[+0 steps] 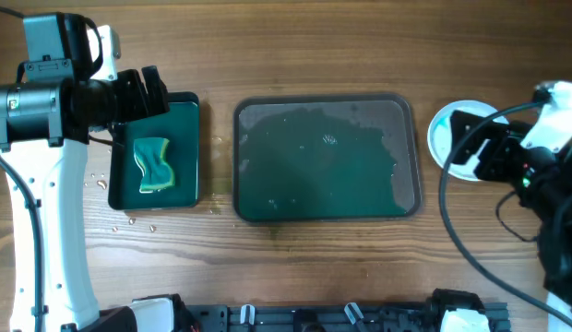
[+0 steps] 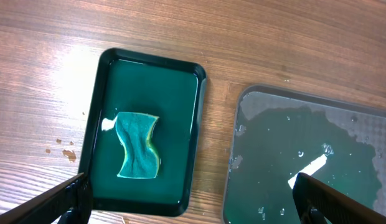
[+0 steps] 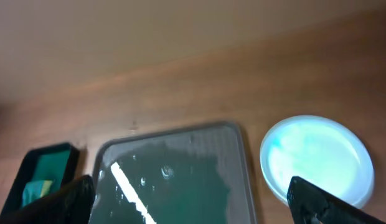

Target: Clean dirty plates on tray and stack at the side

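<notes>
The tray is sitting mid-table, with the smaller tray lying just to its left and a sponge resting inside that one. A plate is sitting on the table off to the right, near the tray but not touching.

Your left arm runs up the left edge of the overhead frame. The left gripper sits upper left, pointing right, jaws spread wide. Your right arm is at the right edge. The right gripper points left, jaws apart. In both wrist views, fingertips sit in the lower corners.
</notes>
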Motion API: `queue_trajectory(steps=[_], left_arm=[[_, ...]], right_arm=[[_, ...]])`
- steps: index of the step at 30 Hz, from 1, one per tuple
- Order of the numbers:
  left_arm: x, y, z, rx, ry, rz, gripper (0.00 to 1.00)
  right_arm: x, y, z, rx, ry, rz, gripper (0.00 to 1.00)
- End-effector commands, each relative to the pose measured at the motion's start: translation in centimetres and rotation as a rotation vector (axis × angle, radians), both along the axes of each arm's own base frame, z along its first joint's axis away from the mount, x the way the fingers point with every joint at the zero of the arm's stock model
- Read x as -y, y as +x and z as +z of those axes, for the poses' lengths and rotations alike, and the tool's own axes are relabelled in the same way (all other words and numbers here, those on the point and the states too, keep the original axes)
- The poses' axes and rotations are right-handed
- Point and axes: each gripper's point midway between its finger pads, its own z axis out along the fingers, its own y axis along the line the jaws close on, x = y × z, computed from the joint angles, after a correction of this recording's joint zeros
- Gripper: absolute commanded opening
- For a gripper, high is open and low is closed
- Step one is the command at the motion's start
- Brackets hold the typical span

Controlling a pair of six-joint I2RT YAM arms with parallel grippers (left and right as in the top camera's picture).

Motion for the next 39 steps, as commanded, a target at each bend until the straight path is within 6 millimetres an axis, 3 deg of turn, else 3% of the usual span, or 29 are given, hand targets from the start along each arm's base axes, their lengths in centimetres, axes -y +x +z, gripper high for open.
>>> queue_trajectory(steps=[1, 12, 21, 32, 39], left_arm=[[0.3, 0.1, -0.1, 0.000, -0.014, -0.014, 1.00], [0.3, 0.1, -0.1, 0.000, -0.014, -0.014, 1.00], [0.3, 0.1, -0.1, 0.000, -0.014, -0.014, 1.00], [0.3, 0.1, -0.1, 0.000, -0.014, -0.014, 1.00], [0.3, 0.1, -0.1, 0.000, -0.014, -0.014, 1.00]], right_arm=[[-1.1, 0.2, -1.1, 0.098, -0.053, 0.021, 1.00], [-2.4, -1.3, -8.8, 0.454, -0.070, 0.031, 1.00], [-2.5, -2.2, -14.5, 0.560, -0.059, 0.033, 1.00], [-2.9, -2.0, -17.6, 0.561, -0.022, 0.035, 1.00], [-2.9, -2.0, -17.6, 0.543, 0.075, 0.008, 1.00]])
